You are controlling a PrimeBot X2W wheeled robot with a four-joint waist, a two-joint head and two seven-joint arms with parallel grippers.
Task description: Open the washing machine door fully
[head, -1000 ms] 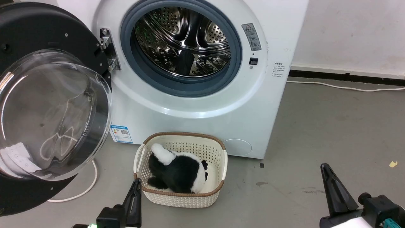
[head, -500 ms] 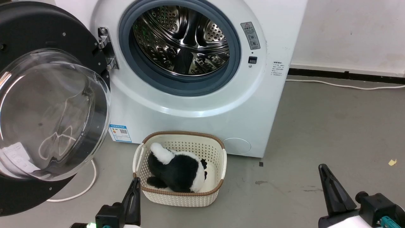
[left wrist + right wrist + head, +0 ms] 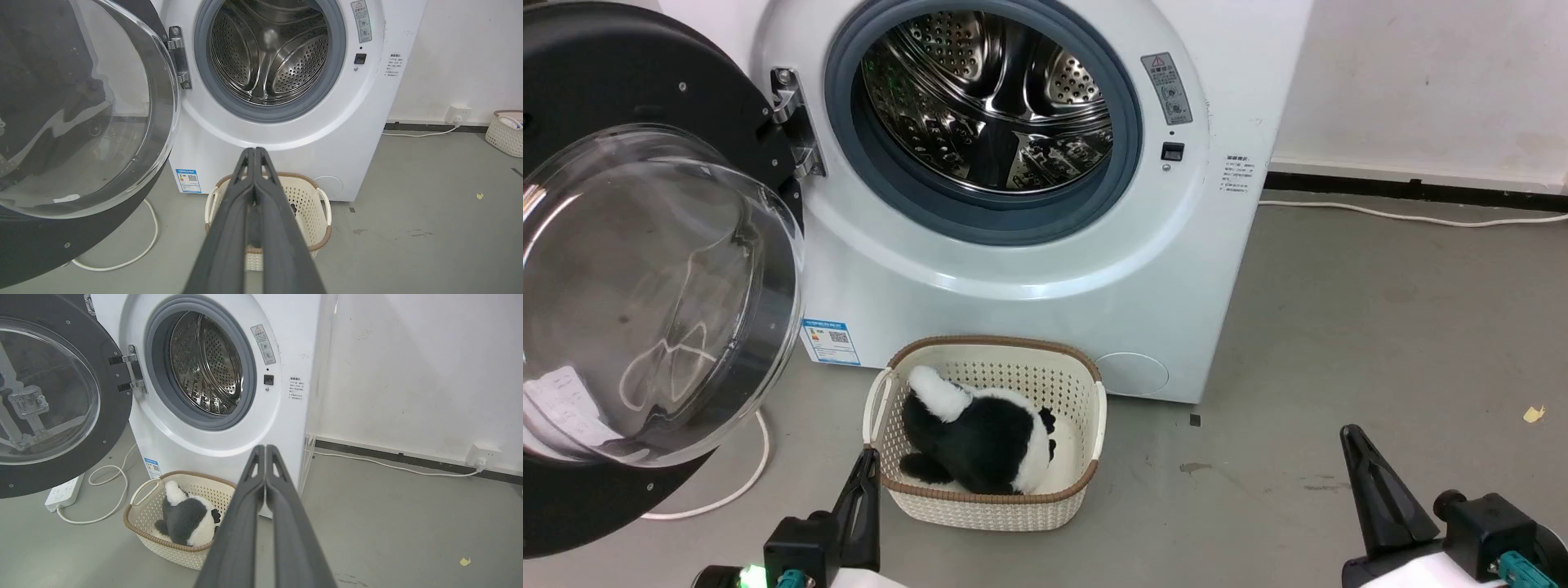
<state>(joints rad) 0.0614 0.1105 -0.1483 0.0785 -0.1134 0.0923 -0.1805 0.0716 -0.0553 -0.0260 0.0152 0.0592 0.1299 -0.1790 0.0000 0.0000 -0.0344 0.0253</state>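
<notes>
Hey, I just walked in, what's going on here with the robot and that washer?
The big white front-loading washing machine has its round glossy black door with the bulging glass window standing wide open on the robot's left, baring the perforated steel drum. Nothing is held: the left gripper and right gripper are shut, low and clear of the door. A cream plastic basket holding a black-and-white plush toy sits on the grey floor before the machine.

A warning triangle (image 3: 1158,61) heads the grey sticker (image 3: 1168,91) on the washing machine (image 3: 1013,302) (print illegible).
</notes>
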